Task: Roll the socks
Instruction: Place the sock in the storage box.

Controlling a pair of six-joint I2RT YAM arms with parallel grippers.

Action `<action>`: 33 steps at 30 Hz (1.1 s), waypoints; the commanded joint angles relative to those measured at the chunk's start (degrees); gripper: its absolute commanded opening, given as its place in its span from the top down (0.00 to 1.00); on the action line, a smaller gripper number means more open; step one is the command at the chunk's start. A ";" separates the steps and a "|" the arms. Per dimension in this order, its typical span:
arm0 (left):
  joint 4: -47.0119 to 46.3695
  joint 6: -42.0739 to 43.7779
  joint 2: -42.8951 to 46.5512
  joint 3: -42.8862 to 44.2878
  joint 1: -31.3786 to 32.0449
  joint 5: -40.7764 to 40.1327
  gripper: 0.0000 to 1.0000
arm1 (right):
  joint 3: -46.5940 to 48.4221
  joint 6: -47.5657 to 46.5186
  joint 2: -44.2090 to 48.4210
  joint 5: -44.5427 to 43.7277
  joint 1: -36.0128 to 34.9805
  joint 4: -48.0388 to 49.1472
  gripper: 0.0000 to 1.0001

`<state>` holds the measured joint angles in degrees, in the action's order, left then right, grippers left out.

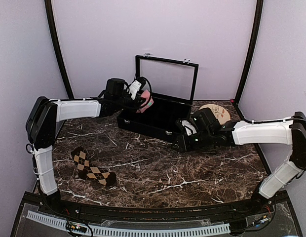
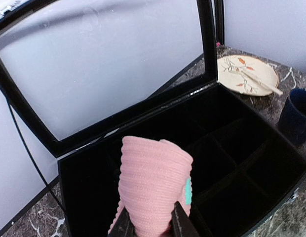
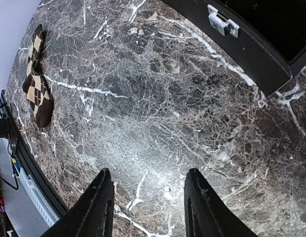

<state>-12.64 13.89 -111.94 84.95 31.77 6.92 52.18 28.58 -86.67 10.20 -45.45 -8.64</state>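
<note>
Over the open black box (image 2: 264, 163), the left gripper (image 2: 152, 221) pinches the rolled pink sock (image 2: 153, 177); the argyle sock (image 1: 93, 171) lies flat; the right gripper (image 3: 148, 207) gapes empty.

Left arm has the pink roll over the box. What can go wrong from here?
1. The left jaws pinch the pink sock only at its lower end; the roll may unfurl on release.
2. It hangs over the divided box, so it may land straddling a divider rather than inside a compartment.
3. The argyle sock lies flat, unrolled, far from the open right jaws.
</note>
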 commanded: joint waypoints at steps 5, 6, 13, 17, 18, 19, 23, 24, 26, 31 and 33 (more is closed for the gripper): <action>-9.57 17.12 -3.46 -2.16 0.47 3.55 1.00 | 1.23 -1.26 -1.29 0.26 2.12 4.10 0.55; -10.86 18.61 -3.81 -2.65 0.56 3.66 1.00 | 1.25 -1.26 -1.42 0.59 2.46 4.24 0.55; -7.87 26.39 -6.96 -0.90 1.31 5.49 1.00 | 0.47 -1.25 -2.62 1.97 3.89 4.80 0.55; -5.12 30.25 -7.87 -0.35 1.45 5.71 1.00 | 0.80 -1.55 -2.80 2.50 5.00 4.54 0.55; -4.90 30.94 -8.04 -0.43 1.45 5.59 1.00 | 0.74 -1.63 -2.73 2.67 5.24 4.55 0.55; -4.73 31.53 -8.30 -0.48 1.45 5.63 1.00 | 0.73 -1.68 -2.65 2.92 5.46 4.60 0.55; -2.89 32.53 -9.22 0.49 1.45 5.14 1.00 | 0.55 -1.86 -2.48 3.40 6.05 4.54 0.55; -2.13 32.91 -9.59 0.97 1.45 4.86 1.00 | 0.38 -1.86 -2.45 3.47 6.19 4.64 0.55; -1.04 33.76 -9.89 1.36 1.45 4.31 1.00 | 0.06 -1.97 -2.28 3.66 6.46 4.90 0.55; 0.95 35.84 -10.99 2.05 1.45 1.76 1.00 | -0.11 -2.19 -2.03 4.18 7.03 4.97 0.55; 1.22 36.26 -11.09 1.86 1.45 0.48 1.00 | -0.29 -2.34 -1.72 4.20 7.27 5.08 0.55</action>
<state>-14.39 47.70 -122.50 85.52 33.04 10.37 52.58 27.03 -88.73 13.72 -38.96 -5.80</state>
